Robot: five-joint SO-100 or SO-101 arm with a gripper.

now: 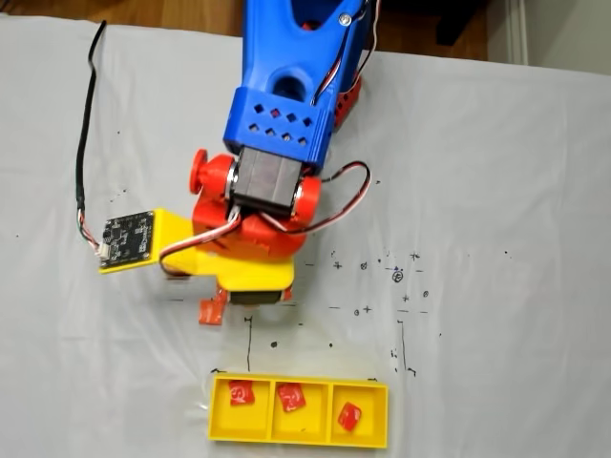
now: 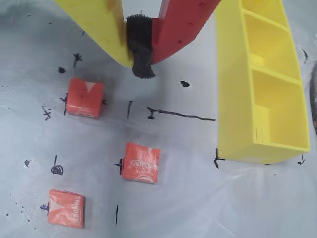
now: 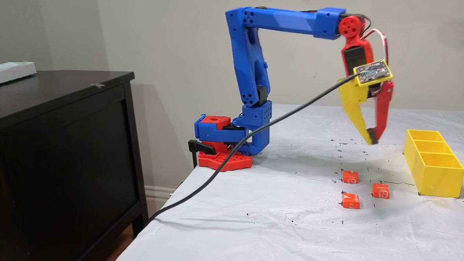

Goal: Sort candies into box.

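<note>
Jaws (image 3: 372, 139) closed tip to tip, holding nothing, hanging clear above the worktop (image 3: 275, 217). Three candies (image 2: 141, 162) lie loose below and ahead of the tips in the wrist view, apart from each other. Box (image 2: 233, 99) sits off to the right; one candy per compartment in a fixed view (image 1: 290, 397), as far as I can tell.

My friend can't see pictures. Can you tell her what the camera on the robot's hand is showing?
Three small orange-red candies lie apart on a white sheet marked with pen. Above them hangs the gripper, one finger yellow, one red, tips closed on nothing. The yellow box sits at the right.
</note>
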